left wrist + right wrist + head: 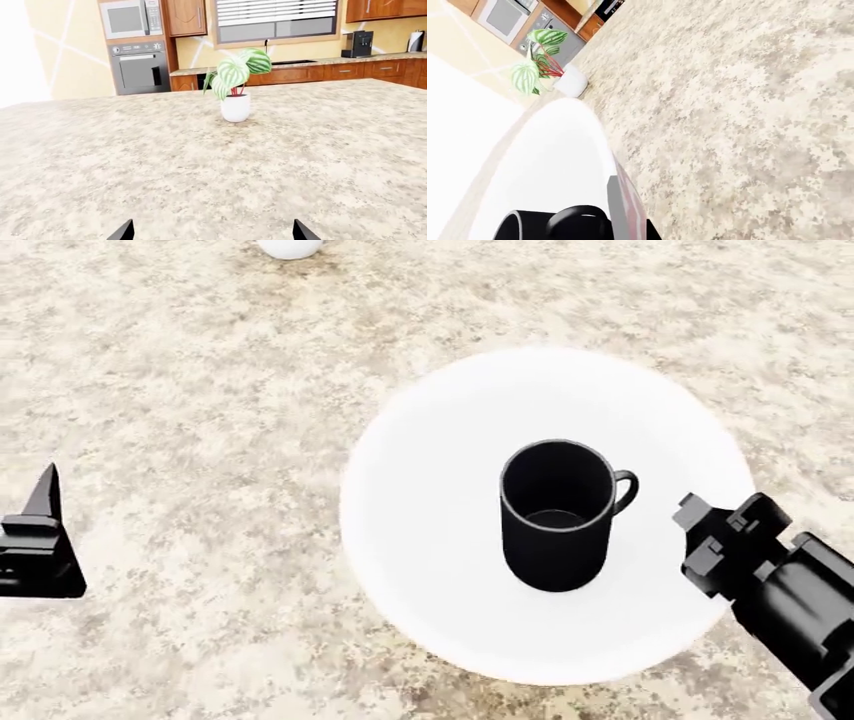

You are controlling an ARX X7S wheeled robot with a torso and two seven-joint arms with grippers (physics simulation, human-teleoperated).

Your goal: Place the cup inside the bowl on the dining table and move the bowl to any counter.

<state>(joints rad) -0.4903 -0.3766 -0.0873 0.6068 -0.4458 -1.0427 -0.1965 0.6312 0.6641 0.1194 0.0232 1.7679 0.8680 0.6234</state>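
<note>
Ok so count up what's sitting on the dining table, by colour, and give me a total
White: 1, the plant pot.
Black: 0, as the cup is inside the bowl held above the table.
Total: 1 thing on the dining table.

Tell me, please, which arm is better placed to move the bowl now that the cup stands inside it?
The right: its claw already holds the bowl's rim beside the cup, while the left claw sits well apart over bare dining table.
</note>
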